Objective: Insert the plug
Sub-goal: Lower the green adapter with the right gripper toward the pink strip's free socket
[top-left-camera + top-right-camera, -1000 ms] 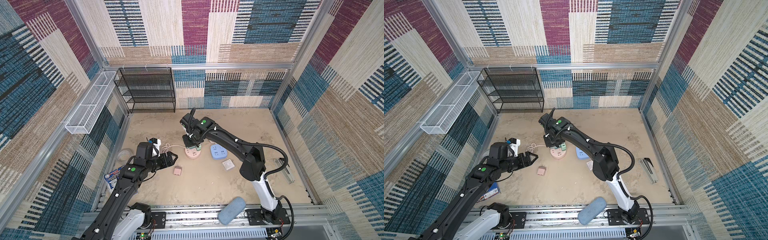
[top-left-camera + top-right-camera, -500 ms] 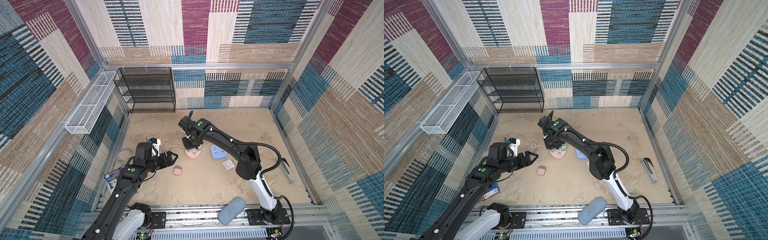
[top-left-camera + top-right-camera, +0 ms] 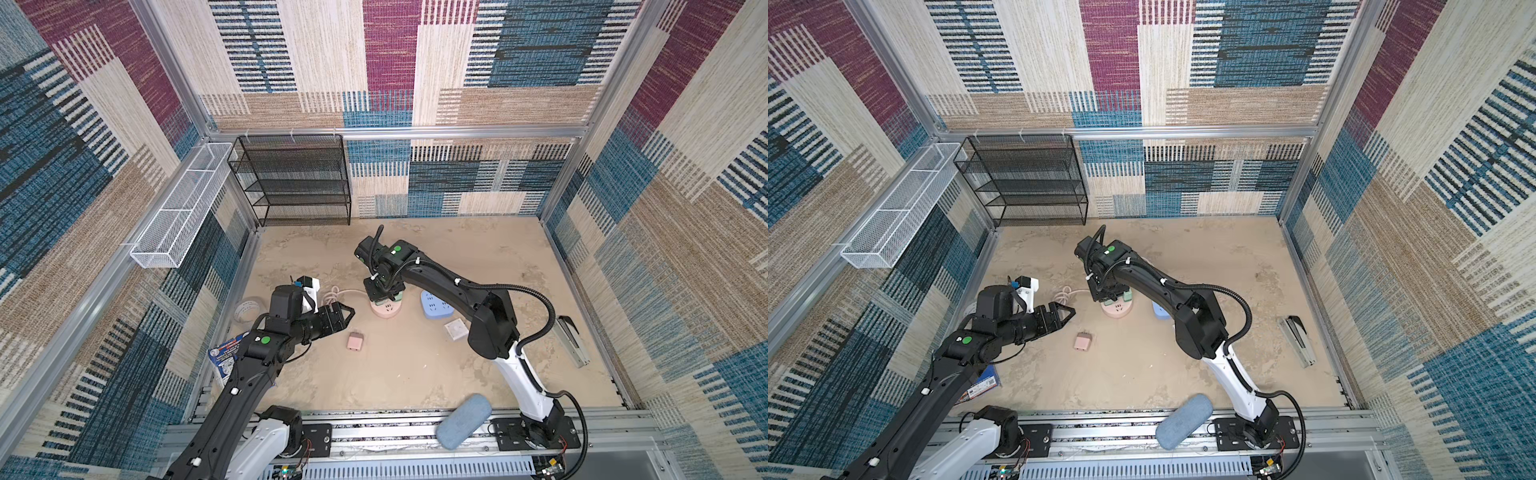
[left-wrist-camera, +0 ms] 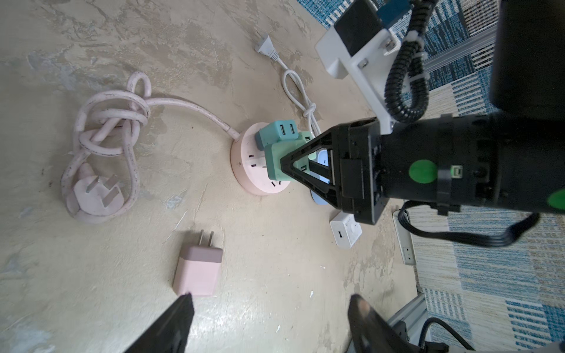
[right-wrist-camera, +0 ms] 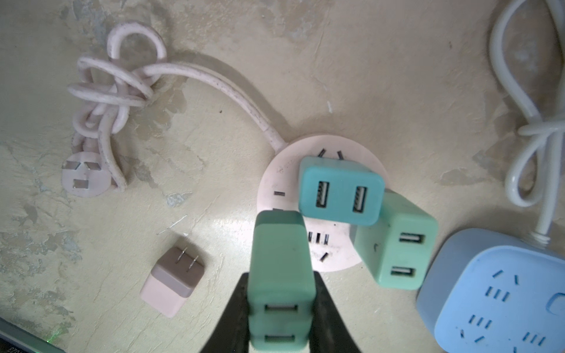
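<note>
Jaws of the right arm (image 3: 436, 282) clamped on a mint-green rectangular plastic charger plug (image 5: 281, 275), poised over a round pink plastic socket hub (image 5: 275, 183).
Plug's long axis stands near upright, prong end down (prongs hidden), over the hub's free slots just beside a seated teal two-port charger (image 5: 341, 191) and a second green charger (image 5: 397, 247); contact with the hub face cannot be told. Next move, as judged: a straight push down along that axis. Jaws of the left arm (image 3: 249, 374) stand apart and empty, high over the tabletop (image 4: 275, 290) near a loose pink cube charger (image 4: 198, 269), farther from the hub than the right arm.
</note>
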{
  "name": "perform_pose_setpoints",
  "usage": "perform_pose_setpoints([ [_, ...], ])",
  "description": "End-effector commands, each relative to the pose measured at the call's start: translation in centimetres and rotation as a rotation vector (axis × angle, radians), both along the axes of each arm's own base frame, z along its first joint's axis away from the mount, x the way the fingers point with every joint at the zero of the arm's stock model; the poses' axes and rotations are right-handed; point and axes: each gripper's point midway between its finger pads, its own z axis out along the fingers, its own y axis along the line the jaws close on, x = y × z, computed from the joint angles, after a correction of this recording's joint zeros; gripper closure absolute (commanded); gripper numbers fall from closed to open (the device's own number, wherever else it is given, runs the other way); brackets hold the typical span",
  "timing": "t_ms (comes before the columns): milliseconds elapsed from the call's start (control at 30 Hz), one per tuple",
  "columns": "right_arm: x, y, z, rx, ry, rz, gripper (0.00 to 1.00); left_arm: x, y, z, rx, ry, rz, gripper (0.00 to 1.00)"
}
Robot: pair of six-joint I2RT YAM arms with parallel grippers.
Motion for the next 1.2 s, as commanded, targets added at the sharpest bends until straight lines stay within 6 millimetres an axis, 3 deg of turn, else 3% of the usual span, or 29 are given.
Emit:
perform_pose_setpoints([
  [0,0.5,0.1,-0.1,-0.002,-0.018,-0.019,1.0,0.2,-0.3,0.4,-0.021,-0.018,-0.01,0.16],
  [1167,0.6,0.3,-2.5,-0.039,0.008,-0.023,1.0,0.0,-0.1,0.6,-0.033,-0.029,-0.006,0.16],
])
